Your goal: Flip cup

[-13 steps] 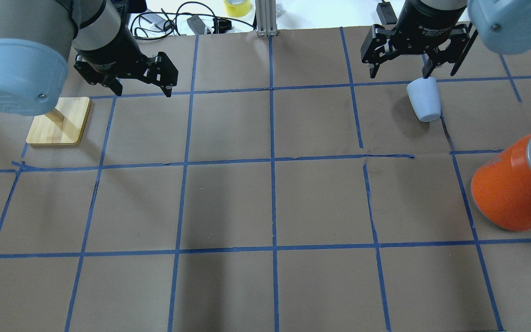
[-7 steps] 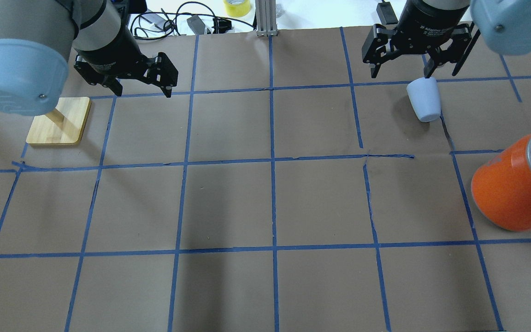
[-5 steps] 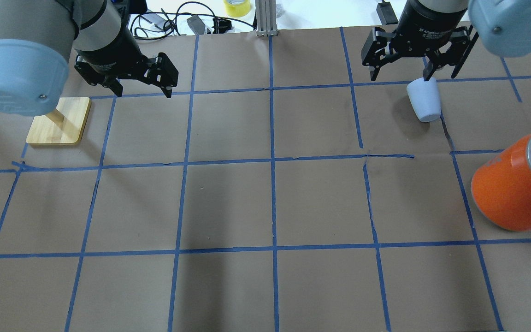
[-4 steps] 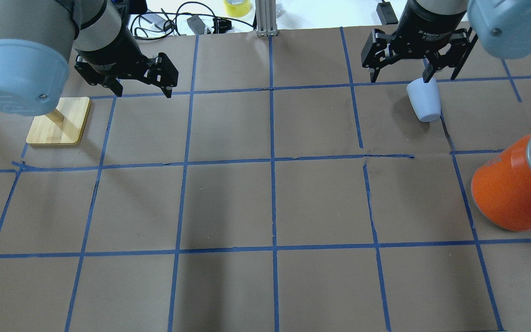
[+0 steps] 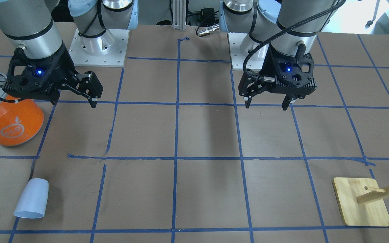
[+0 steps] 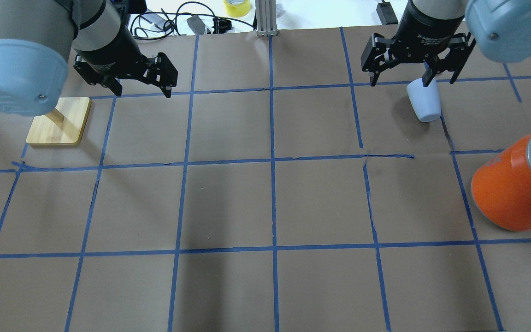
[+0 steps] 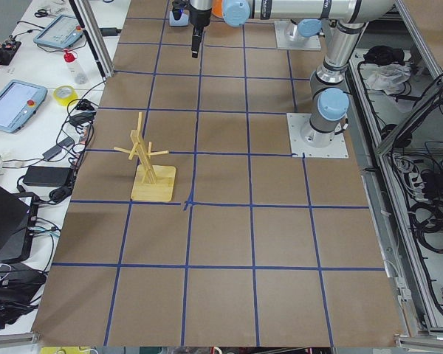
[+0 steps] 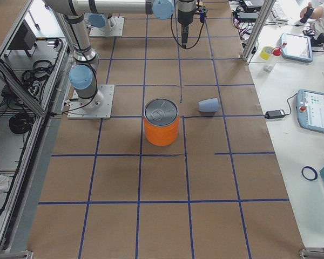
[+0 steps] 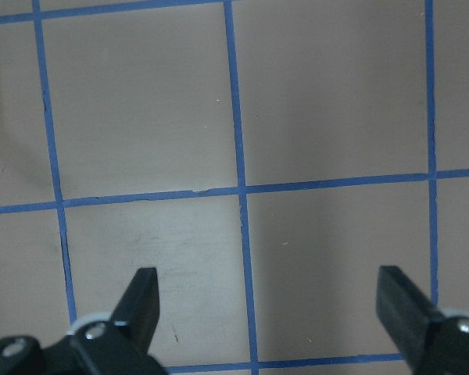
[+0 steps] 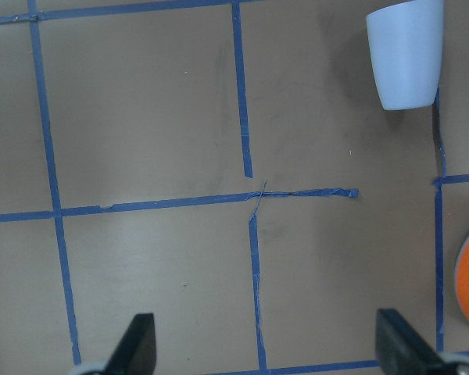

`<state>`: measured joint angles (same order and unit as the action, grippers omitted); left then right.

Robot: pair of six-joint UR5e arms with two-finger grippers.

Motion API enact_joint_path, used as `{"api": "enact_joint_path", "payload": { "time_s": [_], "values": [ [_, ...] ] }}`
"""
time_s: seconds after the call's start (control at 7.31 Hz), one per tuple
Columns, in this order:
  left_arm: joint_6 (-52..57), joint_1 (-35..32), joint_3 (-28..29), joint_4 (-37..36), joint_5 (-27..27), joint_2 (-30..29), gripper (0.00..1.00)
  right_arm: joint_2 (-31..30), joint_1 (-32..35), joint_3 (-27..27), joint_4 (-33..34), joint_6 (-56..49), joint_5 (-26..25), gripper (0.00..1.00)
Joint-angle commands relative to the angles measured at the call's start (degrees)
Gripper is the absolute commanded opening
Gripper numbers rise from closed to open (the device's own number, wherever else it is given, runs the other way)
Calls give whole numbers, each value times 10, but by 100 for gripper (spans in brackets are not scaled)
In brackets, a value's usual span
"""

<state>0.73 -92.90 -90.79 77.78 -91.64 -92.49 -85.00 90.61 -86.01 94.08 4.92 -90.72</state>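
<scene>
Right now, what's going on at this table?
Nothing is being held. The cup lies on its side on the robot's right, apart from the upright orange can. The right gripper hovers open above the table, short of the cup. The left gripper hangs open and idle on the wooden stand's side. The flip is not yet done.
</scene>
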Motion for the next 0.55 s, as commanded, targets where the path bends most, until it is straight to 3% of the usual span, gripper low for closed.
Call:
{"api": "enact_joint_path", "payload": {
  "time_s": [0.0,0.41],
  "values": [
    [1,0,1,0,-1,0,100,7,-2,0,24,-3,-23,100],
    [1,0,1,-1,1,-1,100,63,-36,-1,43,-10,-30,100]
  ]
}}
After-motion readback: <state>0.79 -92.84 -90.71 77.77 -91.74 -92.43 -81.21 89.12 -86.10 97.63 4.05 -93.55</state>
